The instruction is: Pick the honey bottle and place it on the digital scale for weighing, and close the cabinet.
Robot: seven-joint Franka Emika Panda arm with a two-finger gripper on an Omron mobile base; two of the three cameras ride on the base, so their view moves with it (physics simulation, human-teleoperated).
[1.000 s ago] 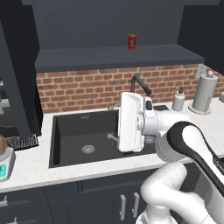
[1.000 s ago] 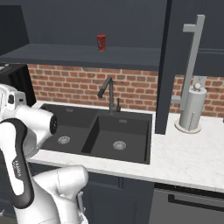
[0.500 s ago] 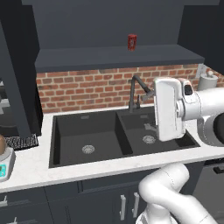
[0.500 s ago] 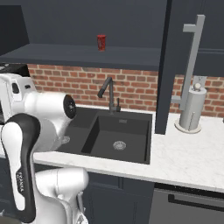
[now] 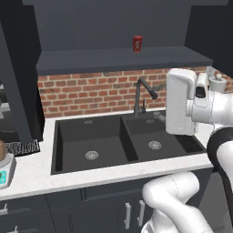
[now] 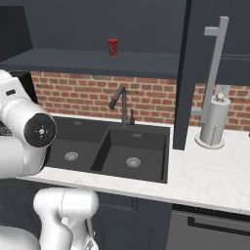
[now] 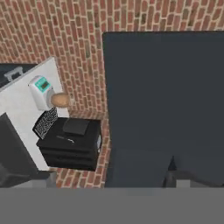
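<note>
— Our gripper (image 5: 182, 107) hangs over the right bowl of the sink, at three o'clock in the left base view. We see its boxy white housing, but the fingers are hidden, so we cannot tell whether they are apart or together.

— And the honey bottle (image 7: 61, 99)?

— We find one rounded amber jar at ten o'clock in the hand view, resting on the round platform of the one digital scale (image 7: 41, 90), whose display is teal. In the left base view both sit at nine o'clock, cut by the edge.

— The cabinet (image 6: 182, 88)?

— One flat, dark navy door stands out edge-on at one o'clock in the right base view, with a long silver bar handle (image 6: 215, 63) beside it.

— What else do we count?

— One small red can (image 5: 137, 44) on the shelf at twelve o'clock, one matte black sink (image 5: 73, 157) with two bowls and two round drains, one angular black faucet (image 5: 144, 93), one upright paper towel roll (image 6: 214, 121), a red brick backsplash (image 5: 86, 93) and a white marbled counter (image 6: 215, 171).
</note>
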